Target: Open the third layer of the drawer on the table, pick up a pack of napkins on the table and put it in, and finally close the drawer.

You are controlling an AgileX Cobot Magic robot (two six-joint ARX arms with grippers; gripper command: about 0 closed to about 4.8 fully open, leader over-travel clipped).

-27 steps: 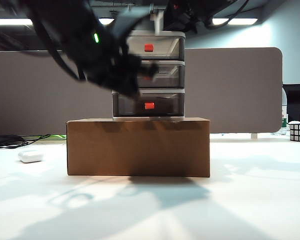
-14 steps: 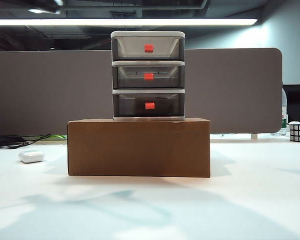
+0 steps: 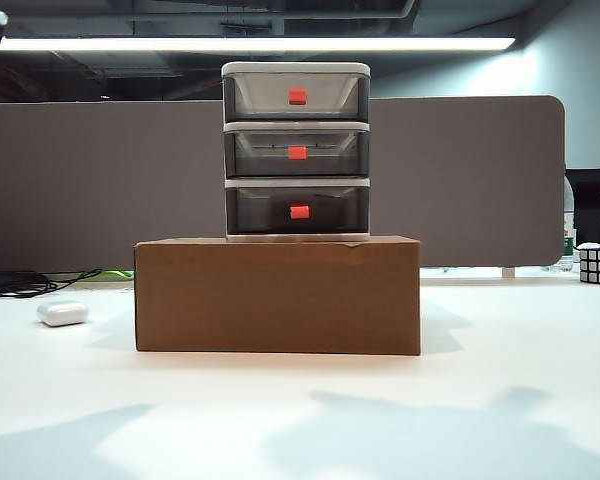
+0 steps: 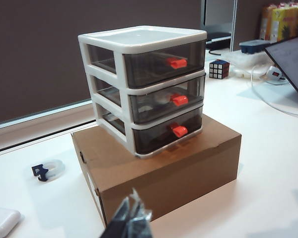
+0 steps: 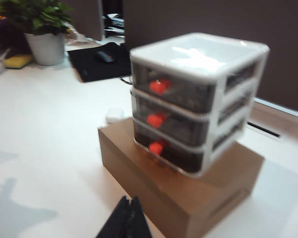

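The drawer [image 3: 296, 150], a white three-tier unit with smoky grey trays, stands on a brown cardboard box [image 3: 277, 293]. All three trays are pushed in. The third layer [image 3: 296, 210] is the lowest, with its red-orange handle [image 4: 179, 131] facing the front. It also shows in the right wrist view as the third layer [image 5: 174, 151]. My left gripper [image 4: 131, 218] hangs shut and empty, well back from the box's left corner. On the other side my right gripper [image 5: 130, 210] is shut and empty too, back from the box. Only a bit of one arm shows in the exterior view, at the top left. The pack of napkins is out of view.
On the white table [image 3: 380, 420], a small white rounded case [image 3: 62, 313] lies left of the box. A Rubik's cube [image 3: 599, 264] sits at the far right. A small blue-and-white object [image 4: 47, 170] lies behind the box's left side. A potted plant [image 5: 44, 44] stands far off.
A second ago both arms filled the upper exterior view in front of the drawer unit. They have pulled back almost out of that view, leaving shadows on the table and a bit of one arm at the top left. The drawers are unchanged.
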